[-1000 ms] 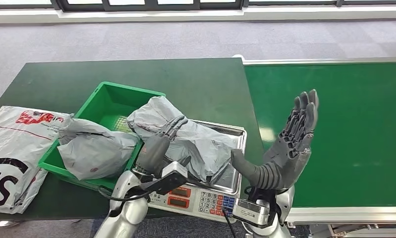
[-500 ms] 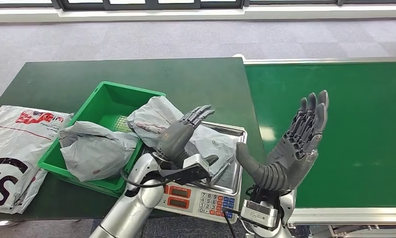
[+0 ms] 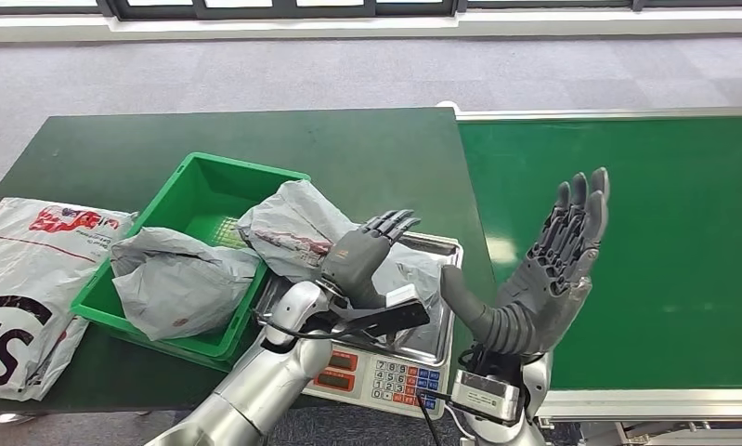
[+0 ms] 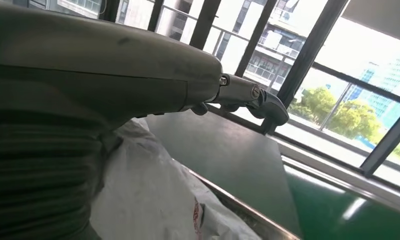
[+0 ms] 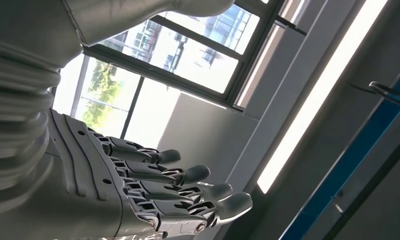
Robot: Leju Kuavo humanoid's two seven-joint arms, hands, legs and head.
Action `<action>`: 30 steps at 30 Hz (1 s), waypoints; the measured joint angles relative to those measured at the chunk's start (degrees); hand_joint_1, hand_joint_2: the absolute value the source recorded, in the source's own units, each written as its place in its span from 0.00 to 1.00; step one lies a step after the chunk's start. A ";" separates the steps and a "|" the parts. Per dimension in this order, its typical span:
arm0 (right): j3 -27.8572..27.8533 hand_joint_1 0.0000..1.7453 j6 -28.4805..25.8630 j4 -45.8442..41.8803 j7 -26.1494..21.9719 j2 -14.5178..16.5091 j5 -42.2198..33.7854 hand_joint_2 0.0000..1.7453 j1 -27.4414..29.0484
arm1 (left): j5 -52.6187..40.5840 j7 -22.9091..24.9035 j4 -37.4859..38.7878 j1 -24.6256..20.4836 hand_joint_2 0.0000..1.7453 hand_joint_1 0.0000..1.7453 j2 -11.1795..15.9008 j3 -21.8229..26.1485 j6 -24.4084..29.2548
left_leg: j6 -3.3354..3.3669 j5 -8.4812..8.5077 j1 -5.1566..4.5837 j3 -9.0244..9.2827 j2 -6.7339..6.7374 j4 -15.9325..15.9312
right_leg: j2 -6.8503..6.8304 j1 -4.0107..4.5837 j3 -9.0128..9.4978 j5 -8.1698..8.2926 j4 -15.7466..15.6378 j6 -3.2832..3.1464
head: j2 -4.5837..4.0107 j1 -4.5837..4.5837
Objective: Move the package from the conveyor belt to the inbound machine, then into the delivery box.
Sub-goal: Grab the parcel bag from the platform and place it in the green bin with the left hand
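A crumpled grey package (image 3: 288, 226) lies on the steel tray of the inbound machine (image 3: 441, 243), a scale with a keypad, and one end hangs over the green delivery box (image 3: 192, 190). My left hand (image 3: 365, 256) hovers just above the package with its fingers stretched out and apart, holding nothing. The left wrist view shows the same hand (image 4: 112, 85) over the package (image 4: 152, 200). My right hand (image 3: 545, 268) is raised, flat and spread, beside the scale at the conveyor belt's (image 3: 645, 242) near edge. In the right wrist view that hand (image 5: 137, 190) holds nothing.
A second grey package (image 3: 176, 279) fills the near corner of the delivery box. A large white printed bag (image 3: 28, 279) lies on the dark green table (image 3: 367, 149) at the far left. Grey carpet lies beyond the table.
My left hand has come lower and moved right over the scale tray, its fingers now stretched out. My right hand has stayed raised and spread.
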 joint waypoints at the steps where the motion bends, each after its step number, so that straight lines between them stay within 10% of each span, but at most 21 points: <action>1: 0.10 0.00 0.00 0.09 0.00 0.01 0.13 1.00 -0.02 | -0.28 0.22 2.00 -0.72 1.00 0.00 -0.34 0.00 0.16 | 0.00 0.00 0.00 0.00 0.00 0.00 | 0.00 0.00 0.00 0.00 0.00 0.00 | 0.00 0.00; 13: 0.42 0.00 0.00 0.48 0.07 0.02 1.54 1.00 -0.08 | -1.55 1.49 13.97 -4.89 1.00 0.00 -3.08 -0.01 -1.42 | 0.00 0.00 0.00 -0.01 -0.01 0.00 | 0.00 0.00 0.00 0.00 0.00 0.00 | 0.00 0.01; 17: 0.64 0.00 0.00 0.90 0.51 0.02 2.19 1.00 -0.11 | -2.73 2.37 16.71 -5.83 1.00 1.00 -3.37 -0.35 -3.84 | 0.00 0.00 0.00 0.00 -0.01 0.00 | 0.00 0.00 0.01 0.00 0.00 0.00 | 0.00 0.00; 30: 0.73 0.00 0.00 1.59 1.52 -0.02 3.25 1.00 -0.44 | -3.62 2.32 18.18 -6.78 1.00 1.00 -3.34 -0.46 -5.83 | -0.01 0.01 0.00 0.00 -0.02 0.00 | 0.00 0.00 0.03 0.00 0.00 0.00 | 0.00 0.01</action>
